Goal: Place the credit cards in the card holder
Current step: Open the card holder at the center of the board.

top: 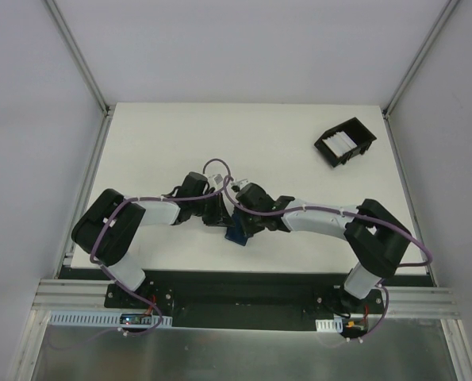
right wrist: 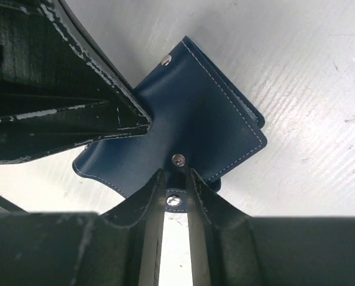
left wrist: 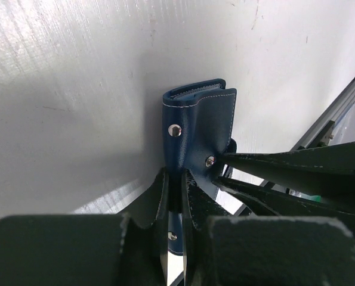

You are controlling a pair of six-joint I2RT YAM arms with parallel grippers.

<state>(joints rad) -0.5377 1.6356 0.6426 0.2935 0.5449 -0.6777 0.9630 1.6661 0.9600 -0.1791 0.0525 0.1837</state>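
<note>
The card holder (top: 237, 232) was at the near middle of the desk (top: 180, 143), resting between the two arms where they met, its dark blue leather lying about flat. It looked a light, soft thing, floppy at the fold. My guess was that it would sag or fold shut unless it was held from both sides. The stitched outer flaps and the snap tab seemed the sensible places to take it, leaving the pocket mouth free.

The left claw (left wrist: 175, 179) was pressed together midway along the left long side of the card holder, pinching the leather between its fingers. The right claw (right wrist: 176, 176) came in from the other side, its fingers standing close on either side of the snap tab. Whether they were really biting the tab or only resting against it, I could not tell.

The credit cards (top: 343, 144) were well apart from all this, showing pale inside a black tray (top: 324, 151) toward the far right of the desk. None was in the card holder that I could see. They looked thin, stiff and slick, so I would have taken one by its edges, not its faces. One arm would have to let go and reach over for them.
</note>
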